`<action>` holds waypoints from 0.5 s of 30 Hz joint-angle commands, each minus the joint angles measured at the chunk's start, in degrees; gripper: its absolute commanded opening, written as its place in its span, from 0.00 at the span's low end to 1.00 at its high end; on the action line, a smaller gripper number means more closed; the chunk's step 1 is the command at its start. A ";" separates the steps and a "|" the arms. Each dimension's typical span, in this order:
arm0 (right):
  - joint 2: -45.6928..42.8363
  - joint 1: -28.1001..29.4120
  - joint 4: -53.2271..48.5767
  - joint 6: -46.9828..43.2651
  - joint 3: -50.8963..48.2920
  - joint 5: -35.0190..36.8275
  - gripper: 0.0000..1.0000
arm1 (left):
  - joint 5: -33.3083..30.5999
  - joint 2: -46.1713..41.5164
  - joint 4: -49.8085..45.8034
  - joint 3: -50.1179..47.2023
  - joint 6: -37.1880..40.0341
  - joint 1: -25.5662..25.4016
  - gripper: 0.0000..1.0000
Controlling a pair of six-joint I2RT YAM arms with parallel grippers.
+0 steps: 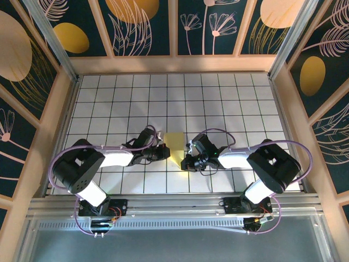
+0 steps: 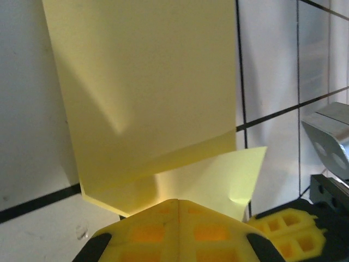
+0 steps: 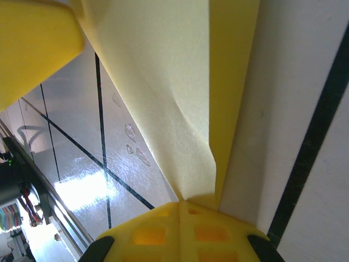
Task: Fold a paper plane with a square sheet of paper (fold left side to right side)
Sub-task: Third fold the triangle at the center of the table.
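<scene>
The paper (image 1: 175, 146) lies on the table (image 1: 229, 98) between the two arms. It is already doubled, and in the wrist views one layer stands lifted off the tiles. The left gripper (image 2: 177, 218) is closed tip to tip at the paper's near edge, where a lower flap sticks out past the upper layer. Whether it pinches that edge or merely presses on it I cannot tell. The right gripper (image 3: 181, 212) is closed too, and a raised fold of the sheet runs straight into the seam between its fingers, so it looks to be gripping the paper there. The two grippers sit just beside each other. To fold well, I judge that one gripper should anchor the sheet flat while the other carries the left edge across to meet the right edge, squaring the corners before any crease is set. The layers look offset at the near edge, so alignment wants care first. The paper is thin and buckles readily, so a slow, low arc with a light pull should avoid a tear or a crooked crease. With the tips this crowded, a collision between them is a risk.
</scene>
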 commanded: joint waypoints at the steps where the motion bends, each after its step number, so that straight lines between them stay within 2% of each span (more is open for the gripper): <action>1: 3.67 1.20 -9.38 -0.69 -1.70 5.95 0.00 | 0.92 2.00 3.27 1.47 -0.71 -0.27 0.05; 15: 0.42 1.20 -8.75 -0.59 3.80 2.51 0.00 | -2.16 4.52 -2.86 -0.12 -1.63 -0.27 0.00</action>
